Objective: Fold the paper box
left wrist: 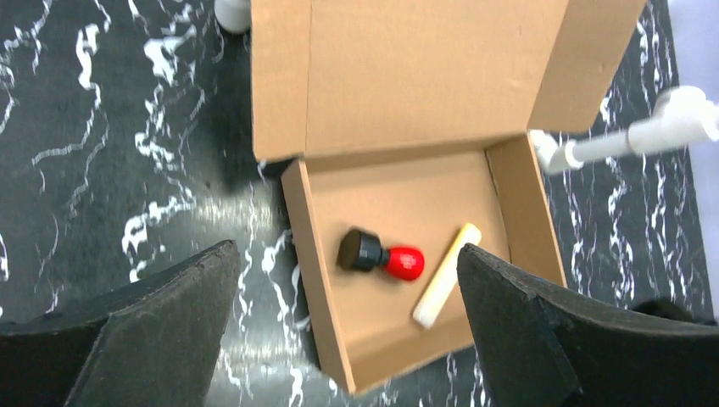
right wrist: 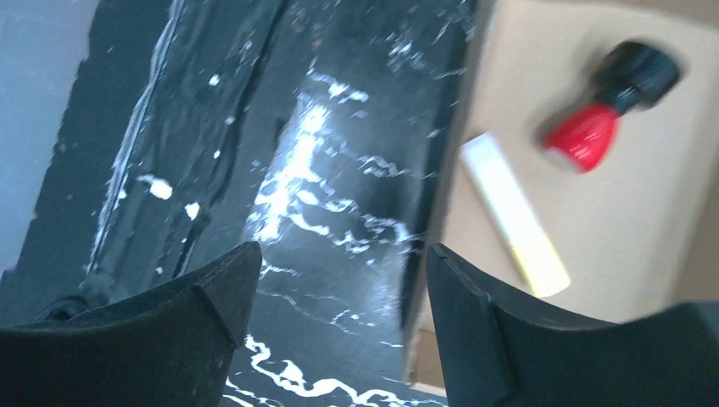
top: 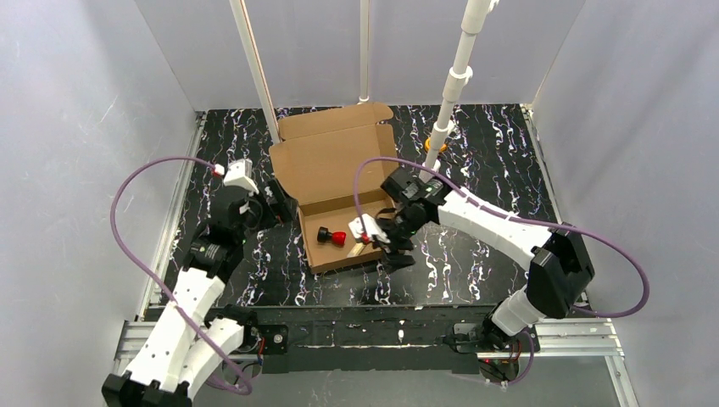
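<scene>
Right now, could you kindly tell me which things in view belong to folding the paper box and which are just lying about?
For the job:
- paper box, lid standing open

Just lying about:
- red-and-black knob, inside the box's tray
- pale stick, beside it in the tray
- white pipe, upright behind the box
</scene>
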Action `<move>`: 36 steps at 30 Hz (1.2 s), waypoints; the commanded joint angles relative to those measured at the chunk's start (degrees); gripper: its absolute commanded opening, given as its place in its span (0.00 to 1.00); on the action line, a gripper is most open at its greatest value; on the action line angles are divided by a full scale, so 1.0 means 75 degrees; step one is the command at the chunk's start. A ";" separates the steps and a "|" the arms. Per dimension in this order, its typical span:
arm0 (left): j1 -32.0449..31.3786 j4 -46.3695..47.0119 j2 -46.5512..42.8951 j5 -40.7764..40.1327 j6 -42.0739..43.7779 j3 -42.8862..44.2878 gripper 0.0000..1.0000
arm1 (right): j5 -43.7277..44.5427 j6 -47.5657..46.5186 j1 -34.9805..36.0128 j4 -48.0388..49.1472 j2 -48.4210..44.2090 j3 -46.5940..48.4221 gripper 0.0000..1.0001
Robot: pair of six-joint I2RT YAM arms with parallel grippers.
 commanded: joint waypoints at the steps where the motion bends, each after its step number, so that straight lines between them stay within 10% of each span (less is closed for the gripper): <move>1: 0.0674 0.1873 0.0761 0.0402 0.0163 0.0427 0.99 | -0.1694 -0.1940 -0.1144 -0.0669 -0.0465 -0.1114 0.83; 16: 0.3071 0.3699 0.4057 0.4108 -0.0113 0.1490 0.98 | -0.1812 -0.1836 -0.1816 0.0919 -0.0918 -0.3013 0.98; 36: 0.3285 0.5121 0.6180 0.5718 0.0096 0.1920 0.26 | -0.1729 -0.1924 -0.1970 0.0932 -0.0697 -0.3066 0.98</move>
